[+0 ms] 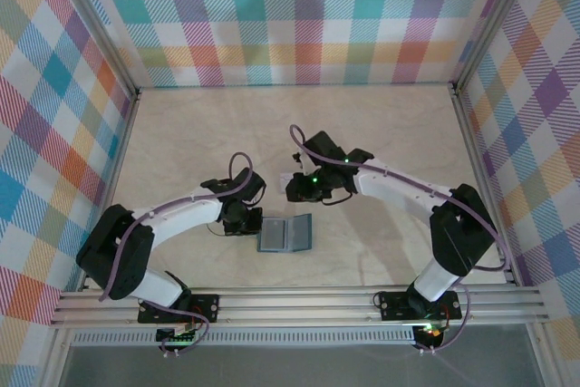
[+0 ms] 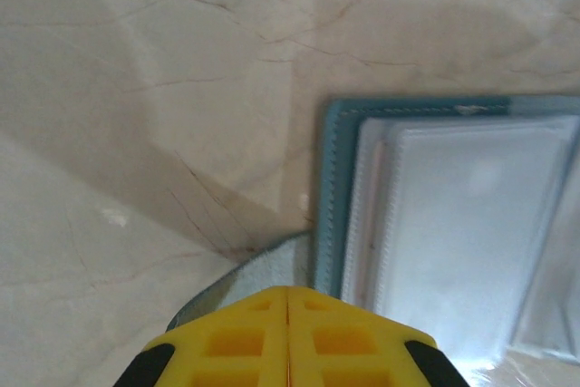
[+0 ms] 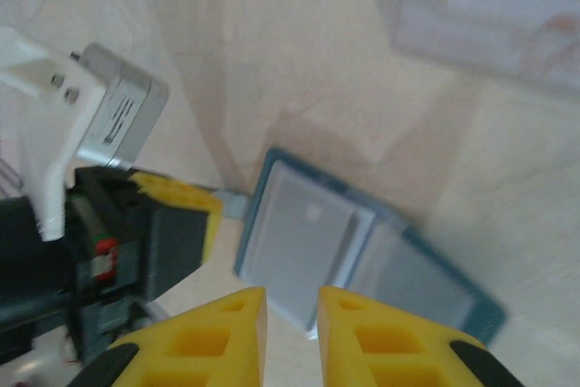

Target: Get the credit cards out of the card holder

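Observation:
The teal-blue card holder (image 1: 285, 234) lies open on the table between the two arms, its grey-blue pockets (image 2: 453, 224) facing up. I cannot pick out the credit cards from the pockets. My left gripper (image 1: 245, 221) is at the holder's left edge. Its yellow fingers (image 2: 288, 289) are pressed together, and the holder's small tab (image 2: 254, 269) curves up and runs in under their tips. My right gripper (image 3: 292, 292) hovers above the holder (image 3: 308, 242) with a narrow gap between its fingers and nothing in it. The left fingertips (image 3: 181, 201) touch the tab (image 3: 231, 204).
A clear plastic rectangle (image 3: 489, 15) lies on the table beyond the holder. Plaid walls close off the left, back and right sides. An aluminium rail (image 1: 299, 301) runs along the near edge by the arm bases.

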`<state>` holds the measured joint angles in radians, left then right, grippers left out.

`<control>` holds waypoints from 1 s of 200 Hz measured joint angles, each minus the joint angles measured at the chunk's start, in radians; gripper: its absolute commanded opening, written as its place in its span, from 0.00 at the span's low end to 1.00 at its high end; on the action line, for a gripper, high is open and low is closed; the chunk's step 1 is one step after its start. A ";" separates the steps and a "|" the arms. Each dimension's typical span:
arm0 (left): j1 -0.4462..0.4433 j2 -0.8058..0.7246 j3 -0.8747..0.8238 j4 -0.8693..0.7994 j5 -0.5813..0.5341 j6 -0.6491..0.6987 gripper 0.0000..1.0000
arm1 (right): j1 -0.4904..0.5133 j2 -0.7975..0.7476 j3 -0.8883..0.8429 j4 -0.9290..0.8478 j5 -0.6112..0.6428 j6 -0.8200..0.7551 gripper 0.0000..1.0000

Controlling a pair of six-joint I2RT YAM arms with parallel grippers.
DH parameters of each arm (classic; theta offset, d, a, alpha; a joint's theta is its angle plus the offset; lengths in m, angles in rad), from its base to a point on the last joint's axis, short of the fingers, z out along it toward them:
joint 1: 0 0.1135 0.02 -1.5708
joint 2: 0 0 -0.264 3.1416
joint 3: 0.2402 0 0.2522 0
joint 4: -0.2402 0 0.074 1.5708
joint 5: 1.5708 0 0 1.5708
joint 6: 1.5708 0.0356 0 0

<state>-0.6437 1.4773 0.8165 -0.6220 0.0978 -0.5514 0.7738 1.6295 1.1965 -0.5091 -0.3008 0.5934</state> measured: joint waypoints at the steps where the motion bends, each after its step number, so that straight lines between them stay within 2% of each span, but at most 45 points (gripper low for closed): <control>1: 0.000 0.001 0.000 0.000 0.000 0.000 0.07 | 0.002 0.000 -0.001 0.001 -0.001 0.003 0.24; 43: 0.011 0.021 -0.009 0.019 -0.011 0.011 0.07 | 0.095 0.034 -0.041 0.069 -0.038 0.162 0.24; 74: 0.021 0.022 -0.035 0.044 -0.009 0.018 0.07 | 0.111 0.088 -0.064 0.115 -0.047 0.235 0.22; 166: 0.031 0.003 -0.075 0.087 0.020 0.017 0.06 | 0.159 0.298 0.009 0.179 -0.091 0.309 0.15; 200: 0.032 -0.002 -0.080 0.093 0.021 0.017 0.06 | 0.163 0.324 0.029 0.182 -0.094 0.315 0.21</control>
<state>-0.6117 1.4750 0.7368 -0.5293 0.1188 -0.5343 0.9367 1.9533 1.2255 -0.3275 -0.3950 0.9081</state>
